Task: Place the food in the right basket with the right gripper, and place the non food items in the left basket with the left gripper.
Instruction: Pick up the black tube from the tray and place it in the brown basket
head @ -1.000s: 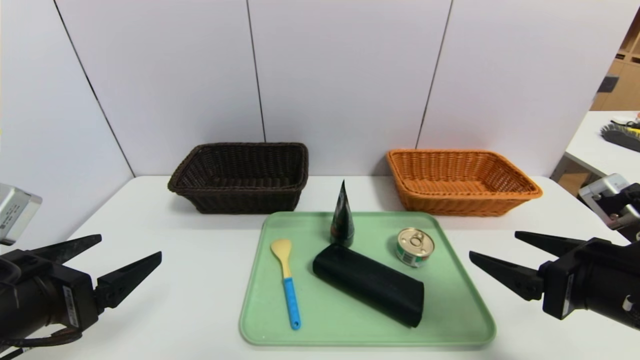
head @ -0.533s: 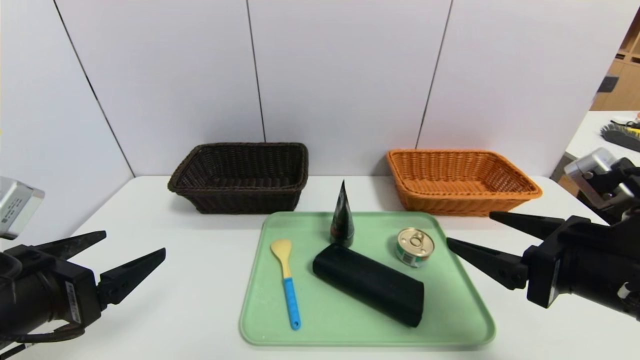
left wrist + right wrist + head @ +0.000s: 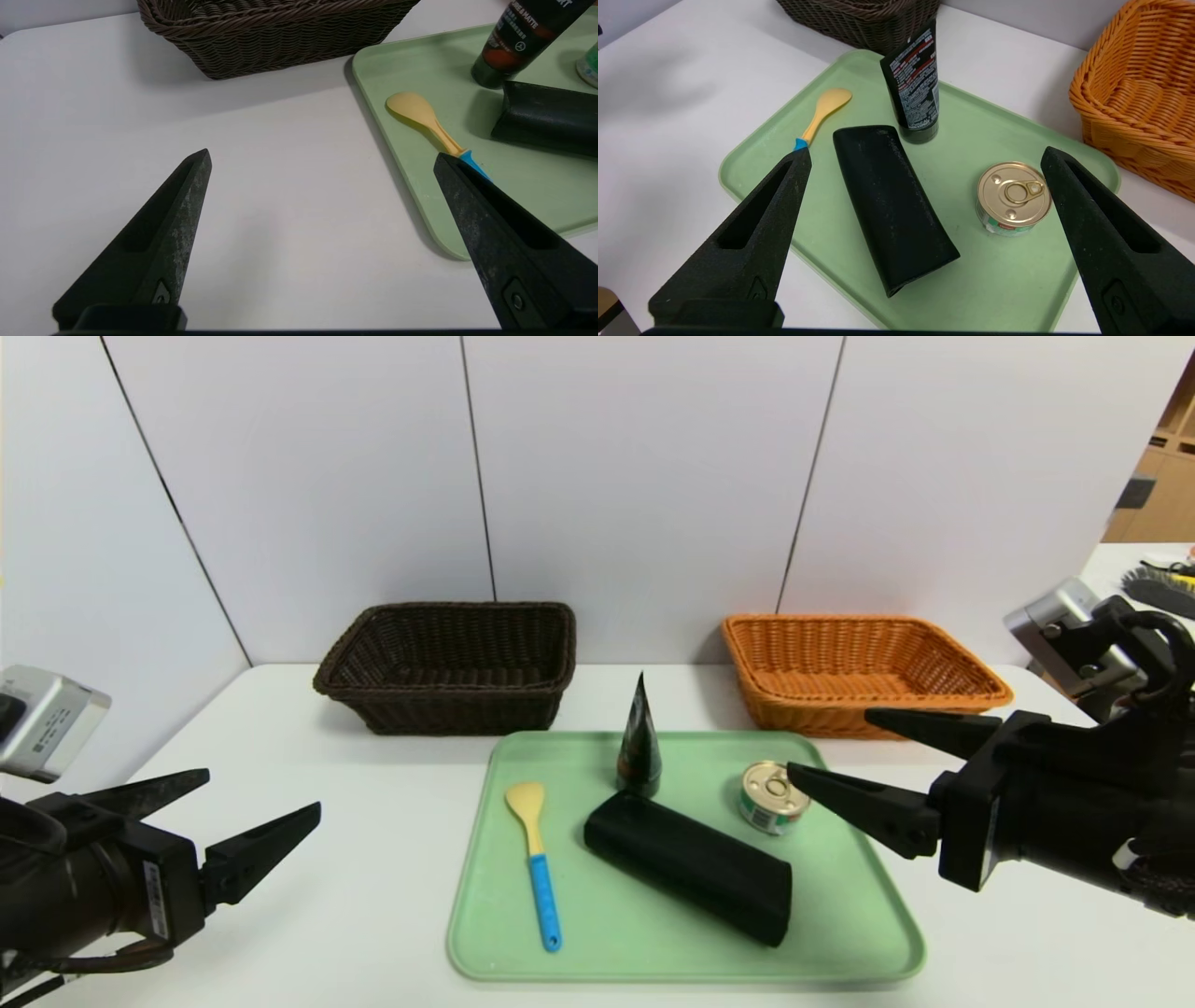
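The right gripper (image 3: 829, 743) hangs over the right edge of the green tray (image 3: 868, 933), its two pointed fingers spread wide and holding nothing. The tin can (image 3: 774, 796) stands on the tray just ahead of it, well below the tip of the nearer finger and not touched, lid up with the pull ring showing. Past the can from this gripper lies the long black case (image 3: 689, 866), flat and slanted across the tray, and beyond its far end the dark tube (image 3: 639, 739) stands upright on its cap. The orange basket (image 3: 857, 673) sits on the table just beyond this gripper. The left gripper (image 3: 263, 798) hovers above the bare white table (image 3: 355, 821), fingers likewise spread and empty, with the yellow spoon (image 3: 533, 855) ahead of it on the tray's near side and the dark brown basket (image 3: 450, 665) farther off.
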